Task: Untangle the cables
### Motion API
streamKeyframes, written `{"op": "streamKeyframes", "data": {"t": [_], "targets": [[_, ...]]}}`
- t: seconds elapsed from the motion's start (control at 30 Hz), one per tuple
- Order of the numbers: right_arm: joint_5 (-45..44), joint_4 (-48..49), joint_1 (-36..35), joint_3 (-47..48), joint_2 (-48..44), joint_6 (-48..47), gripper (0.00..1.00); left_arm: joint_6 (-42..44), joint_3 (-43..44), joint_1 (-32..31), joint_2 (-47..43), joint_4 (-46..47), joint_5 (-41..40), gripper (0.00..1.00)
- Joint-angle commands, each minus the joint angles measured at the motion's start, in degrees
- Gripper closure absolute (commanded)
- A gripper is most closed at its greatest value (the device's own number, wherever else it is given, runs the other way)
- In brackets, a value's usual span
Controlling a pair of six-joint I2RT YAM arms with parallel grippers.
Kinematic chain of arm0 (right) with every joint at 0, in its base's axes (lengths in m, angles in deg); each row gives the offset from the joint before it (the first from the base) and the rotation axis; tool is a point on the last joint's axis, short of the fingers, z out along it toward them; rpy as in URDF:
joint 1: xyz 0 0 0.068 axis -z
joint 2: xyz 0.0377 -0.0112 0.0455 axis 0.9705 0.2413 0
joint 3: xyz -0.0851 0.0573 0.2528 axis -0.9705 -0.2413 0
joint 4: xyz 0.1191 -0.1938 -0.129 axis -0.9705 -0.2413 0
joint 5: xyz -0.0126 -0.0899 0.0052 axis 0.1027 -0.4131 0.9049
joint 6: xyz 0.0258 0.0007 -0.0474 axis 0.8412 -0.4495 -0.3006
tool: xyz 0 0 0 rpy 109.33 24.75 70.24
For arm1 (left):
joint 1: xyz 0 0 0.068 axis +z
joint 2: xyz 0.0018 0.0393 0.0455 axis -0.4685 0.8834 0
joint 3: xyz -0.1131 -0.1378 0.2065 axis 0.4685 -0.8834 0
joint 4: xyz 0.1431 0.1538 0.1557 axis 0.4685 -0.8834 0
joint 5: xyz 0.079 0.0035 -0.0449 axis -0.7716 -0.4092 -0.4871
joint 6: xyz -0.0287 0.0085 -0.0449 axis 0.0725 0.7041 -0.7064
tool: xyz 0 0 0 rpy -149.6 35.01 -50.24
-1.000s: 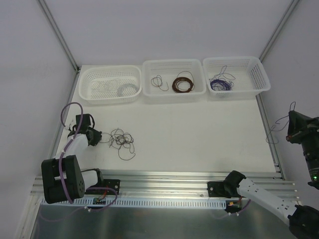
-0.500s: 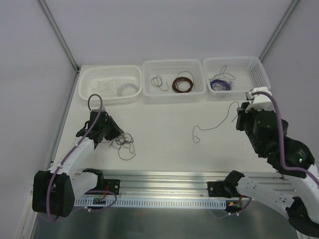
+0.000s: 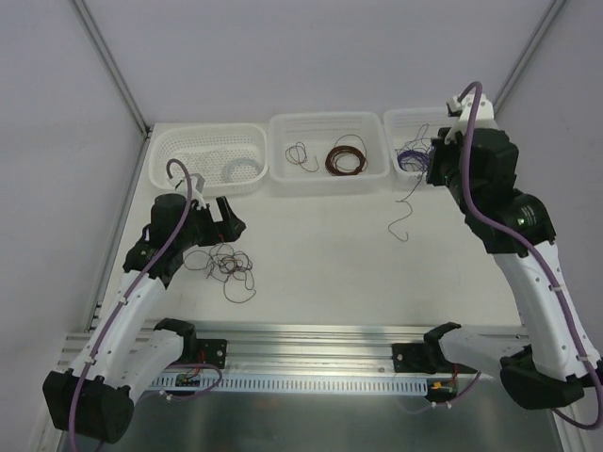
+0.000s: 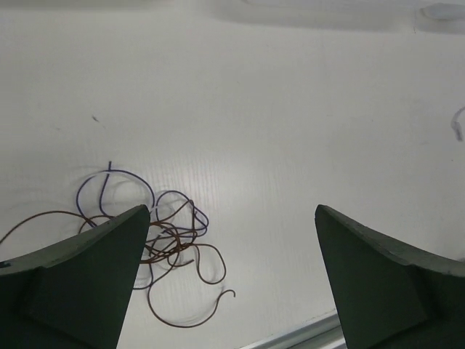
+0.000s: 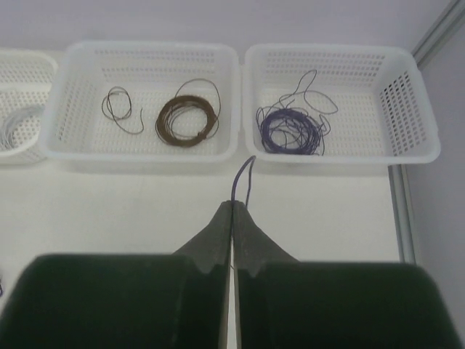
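Cables [image 3: 228, 266] partly sorted; a tangle remains at lower left.
One purple strand [image 5: 237, 178] is clenched by the right claw [image 5: 232, 205]; the left claw [image 4: 232, 212] is released.

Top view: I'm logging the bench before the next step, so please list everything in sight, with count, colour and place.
Table: one, white, under everything.
Baskets: three, white, in a row at the far edge.
White coil: one, in the left basket.
Brown coil: one, in the middle basket.
Loose wire: one, dark, in the middle basket, left of the brown coil.
Purple coil: one, with stray loops, in the right basket.
Tangled cables: one bunch, purple and brown, on the table's left side.
Purple wire: one, dangling in front of the right basket.
Left gripper: open, above the tangle.
Right gripper: shut on the purple wire.
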Motion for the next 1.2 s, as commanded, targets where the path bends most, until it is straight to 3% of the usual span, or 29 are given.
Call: {"op": "streamKeyframes", "data": {"t": [0.0,0.27,0.6,0.93,1.03,1.07,1.17], "targets": [[5.32,5.73,5.17,12.0,4.28,-2.55,0.99,9.04,0.87,-0.22,-2.3,-1.54,-5.34,0.01],[11.48,12.58,16.51,28.2,19.92,-2.73,0.99,10.55,-4.14,-0.22,-4.59,-0.31,-13.7,0.01],[13.49,29.27,26.98,29.7,35.56,0.16,0.99,10.99,-4.14,-0.22,-3.44,-0.31,-16.69,0.01],[12.02,32.54,32.69,32.61,51.56,1.57,0.99,11.08,-3.88,-0.22,-0.28,-0.22,-17.48,0.01],[9.29,31.31,34.01,30.94,53.77,2.19,0.88,10.99,-3.88,-0.22,-0.02,-0.31,-17.31,0.01],[8.67,30.7,34.53,30.76,54.04,2.37,0.71,10.81,-3.88,-0.22,0.16,-0.31,-17.05,0.01],[6.82,26.84,35.51,29.79,53.69,4.38,0.39,10.46,-4.05,-0.22,0.34,-0.4,-16.78,0.01]]}}
